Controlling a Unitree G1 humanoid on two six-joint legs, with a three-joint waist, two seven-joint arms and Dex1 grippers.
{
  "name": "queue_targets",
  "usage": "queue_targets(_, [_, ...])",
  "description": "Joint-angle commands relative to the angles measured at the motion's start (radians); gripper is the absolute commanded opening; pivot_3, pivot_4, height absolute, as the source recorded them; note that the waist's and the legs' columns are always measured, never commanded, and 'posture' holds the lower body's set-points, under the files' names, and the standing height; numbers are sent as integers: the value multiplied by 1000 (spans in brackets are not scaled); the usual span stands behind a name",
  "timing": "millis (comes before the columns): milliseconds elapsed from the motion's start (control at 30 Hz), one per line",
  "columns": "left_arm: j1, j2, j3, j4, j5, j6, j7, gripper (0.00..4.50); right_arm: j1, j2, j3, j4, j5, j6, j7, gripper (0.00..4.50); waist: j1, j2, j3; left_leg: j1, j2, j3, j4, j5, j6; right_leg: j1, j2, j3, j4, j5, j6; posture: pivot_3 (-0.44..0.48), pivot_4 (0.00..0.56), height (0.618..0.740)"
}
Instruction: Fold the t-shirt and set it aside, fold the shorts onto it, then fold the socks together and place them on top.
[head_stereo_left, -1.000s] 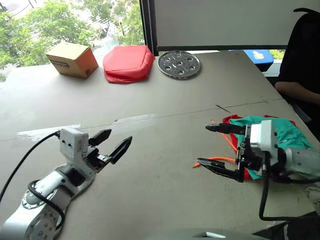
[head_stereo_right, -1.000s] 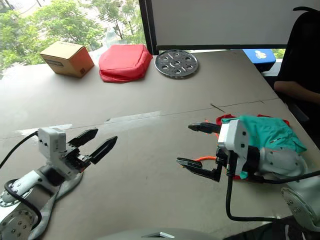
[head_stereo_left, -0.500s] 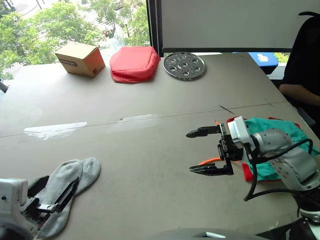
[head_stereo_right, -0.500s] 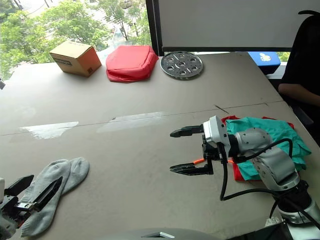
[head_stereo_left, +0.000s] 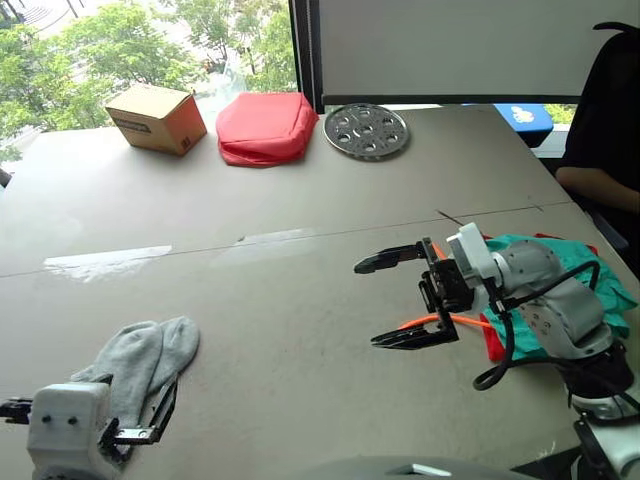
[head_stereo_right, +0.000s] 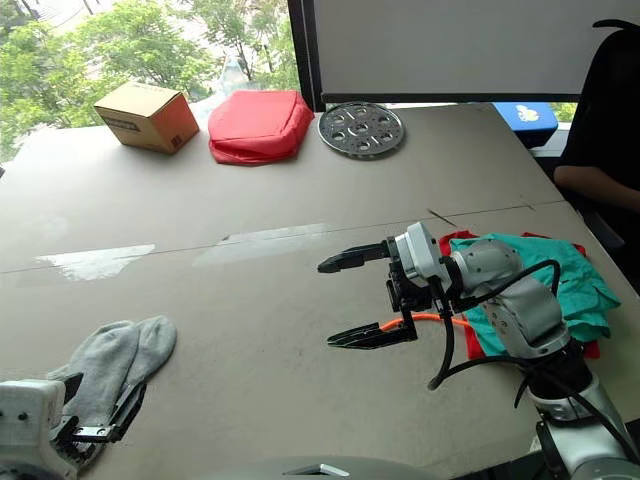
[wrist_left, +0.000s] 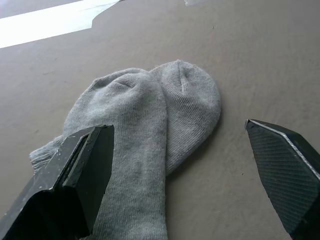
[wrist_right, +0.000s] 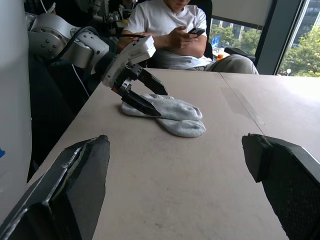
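Observation:
The two grey socks (head_stereo_left: 145, 355) lie side by side, overlapping, near the table's front left. My left gripper (wrist_left: 180, 170) is open over their near end, one finger above a sock and the other over bare table; it also shows across the table as the left gripper (wrist_right: 161, 102). The teal shorts (head_stereo_left: 560, 290) lie folded on the red t-shirt (head_stereo_left: 493, 345) at the right edge, with an orange drawstring (head_stereo_left: 440, 320) trailing out. My right gripper (head_stereo_left: 367, 305) hangs open and empty just left of that pile.
Along the far edge stand a cardboard box (head_stereo_left: 150, 118), a puffy red pouch (head_stereo_left: 265, 128) and a round perforated metal disc (head_stereo_left: 367, 130). A person in black (head_stereo_left: 610, 110) sits at the right side. Another seated person (wrist_right: 170, 30) is beyond the left end.
My left gripper has drawn back toward the near edge, uncovering the socks, and now straddles their near end. My right gripper has moved left, away from the pile, still open.

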Motion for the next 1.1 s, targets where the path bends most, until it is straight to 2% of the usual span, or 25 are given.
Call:
queue_targets(33, [8, -13, -37, -17, 71, -20, 36, 4500, -34, 7, -7, -6, 14, -2, 18, 4471, 0, 1, 0, 0, 0, 0, 0, 0, 0, 0, 0, 0, 0, 1, -1, 0, 150, 740])
queue_targets(300, [-216, 55, -85, 152, 142, 152, 130, 4500, -36, 17, -43, 2, 8, -7, -23, 4471, 0, 2, -1, 1, 0, -1, 1, 0, 0, 1, 1, -2, 2, 2, -3, 0, 150, 740])
queue_targets(400, [-250, 75, -124, 206, 137, 240, 123, 4500, -21, 2, -44, -23, 9, 4, -28, 4471, 2, 11, -5, 2, 0, -1, 1, 0, 0, 2, 1, -2, 2, 2, -3, 0, 150, 740])
queue_targets(467, [-251, 94, -148, 230, 137, 283, 110, 3921, -14, -7, -47, -36, 13, 12, -34, 4500, 3, 19, -10, 3, -1, -1, 1, 0, 0, 2, 0, -2, 2, 2, -3, 0, 150, 740])
queue_targets(500, [-254, 99, -152, 250, 145, 281, 111, 3840, -11, -11, -51, -41, 15, 16, -37, 4500, 3, 22, -12, 3, -1, -1, 1, 0, 0, 3, 0, -2, 2, 2, -3, 0, 150, 740])
queue_targets(533, [-253, 102, -154, 264, 144, 278, 106, 3274, -7, -17, -55, -49, 18, 21, -40, 4500, 2, 25, -14, 4, -1, -1, 1, 0, 0, 3, 0, -2, 2, 2, -3, 0, 150, 740])
queue_targets(600, [-248, 108, -155, 280, 145, 258, 100, 2552, 0, -28, -59, -61, 22, 27, -46, 4500, 0, 30, -18, 5, -1, -1, 1, 0, 0, 4, 0, -1, 2, 1, -2, 0, 150, 740])
queue_targets(667, [-244, 103, -148, 299, 129, 230, 84, 1453, 6, -36, -62, -73, 27, 36, -54, 4500, -1, 32, -20, 6, -1, -1, 0, 0, 0, 5, 1, -1, 2, 0, 1, 0, 150, 740])
queue_targets(767, [-261, 91, -115, 326, 80, 152, 38, 270, 11, -41, -66, -85, 29, 47, -63, 4500, -3, 35, -22, 7, 0, -1, 0, 0, 0, 4, 1, -1, 2, 0, 1, 0, 150, 740])
queue_targets(800, [-281, 90, -99, 310, 43, 132, 15, 40, 13, -43, -68, -86, 29, 50, -68, 4500, -3, 35, -22, 6, 0, -1, -1, 0, 0, 4, 1, -1, 2, 0, 1, 0, 150, 740])
queue_targets(867, [-306, 96, -82, 286, -3, 111, -15, 40, 15, -45, -71, -89, 29, 53, -75, 4500, 1, 34, -21, 6, 0, -1, -1, 0, 0, 4, 1, -2, 2, 0, 1, 0, 150, 740])
queue_targets(933, [-367, 144, -102, 250, -47, 120, -63, 40, 20, -51, -78, -87, 24, 57, -84, 4500, 8, 30, -19, 4, 0, -3, 0, 0, 0, 4, 0, -4, 2, 0, 1, 0, 150, 740])
queue_targets(1100, [-572, 329, -278, 220, -78, 202, -192, 40, 55, -91, -108, -86, 4, 52, -105, 4500, 25, 21, -14, 0, -1, -4, 5, 0, 0, 4, -1, -5, 2, 2, -3, 0, 150, 740])
